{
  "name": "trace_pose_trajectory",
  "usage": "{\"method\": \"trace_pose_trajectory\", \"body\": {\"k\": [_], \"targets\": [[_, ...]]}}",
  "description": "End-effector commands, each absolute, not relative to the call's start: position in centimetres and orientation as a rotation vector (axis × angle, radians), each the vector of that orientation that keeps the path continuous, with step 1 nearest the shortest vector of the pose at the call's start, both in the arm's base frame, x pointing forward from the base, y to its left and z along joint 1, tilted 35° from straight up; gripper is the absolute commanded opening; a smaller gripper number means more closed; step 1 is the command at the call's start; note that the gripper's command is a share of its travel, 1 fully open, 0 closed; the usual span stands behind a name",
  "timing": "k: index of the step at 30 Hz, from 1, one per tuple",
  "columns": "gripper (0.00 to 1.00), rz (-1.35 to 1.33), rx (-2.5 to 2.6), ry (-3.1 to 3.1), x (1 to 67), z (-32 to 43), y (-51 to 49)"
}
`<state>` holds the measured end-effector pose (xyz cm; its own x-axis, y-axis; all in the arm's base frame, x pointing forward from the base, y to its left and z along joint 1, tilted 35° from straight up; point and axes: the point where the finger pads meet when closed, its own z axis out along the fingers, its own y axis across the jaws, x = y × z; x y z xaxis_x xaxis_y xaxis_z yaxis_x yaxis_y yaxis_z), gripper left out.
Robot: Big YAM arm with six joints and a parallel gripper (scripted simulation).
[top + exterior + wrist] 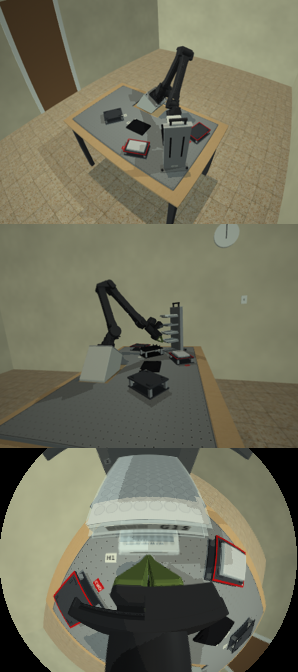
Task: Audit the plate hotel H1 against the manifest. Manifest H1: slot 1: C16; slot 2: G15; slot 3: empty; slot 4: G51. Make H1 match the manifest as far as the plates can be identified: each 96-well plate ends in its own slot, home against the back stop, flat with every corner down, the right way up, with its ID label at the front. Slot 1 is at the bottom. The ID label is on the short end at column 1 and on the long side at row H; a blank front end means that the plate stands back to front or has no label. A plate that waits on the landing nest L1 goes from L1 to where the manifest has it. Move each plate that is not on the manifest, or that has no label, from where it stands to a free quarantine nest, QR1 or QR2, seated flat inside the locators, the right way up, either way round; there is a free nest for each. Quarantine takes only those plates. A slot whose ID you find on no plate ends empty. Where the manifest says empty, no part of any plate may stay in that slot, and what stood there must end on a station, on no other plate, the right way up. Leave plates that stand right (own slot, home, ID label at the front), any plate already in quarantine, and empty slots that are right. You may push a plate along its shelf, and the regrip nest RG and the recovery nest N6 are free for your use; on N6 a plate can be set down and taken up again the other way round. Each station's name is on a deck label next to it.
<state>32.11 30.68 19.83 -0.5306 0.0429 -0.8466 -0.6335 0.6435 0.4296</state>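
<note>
The plate hotel H1 (pixel 176 328) stands at the far right of the deck, with several shelves facing my arm; the top view shows its back (pixel 175 145). My gripper (pixel 159 339) is shut and empty, with its tips just in front of the lower shelves. In the wrist view the green fingers point at the front end of a low plate (pixel 152 542). A clear plate (pixel 148 494) sits on a shelf above it. I can read the label G15 on the upper front end. A white plate (pixel 181 355) lies in a red-framed quarantine nest beside the hotel.
A second red-framed nest (pixel 200 130) on the other side of the hotel holds no plate. A raised black nest (pixel 151 349) stands in front of the hotel, another (pixel 148 382) nearer the camera, with a flat black pad (pixel 151 365) between them. A grey wedge block (pixel 100 363) sits by the arm's base.
</note>
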Motion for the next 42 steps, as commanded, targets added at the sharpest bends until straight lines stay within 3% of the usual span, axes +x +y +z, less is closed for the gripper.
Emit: {"method": "trace_pose_trajectory", "body": {"k": [1,40,42], "targets": [[0.00,0.932,-0.448,1.897,34.3,22.6,31.1],[0.00,0.940,-0.442,1.859,33.8,24.0,30.7],[0.00,0.931,-0.443,1.898,32.7,21.6,29.9]]}}
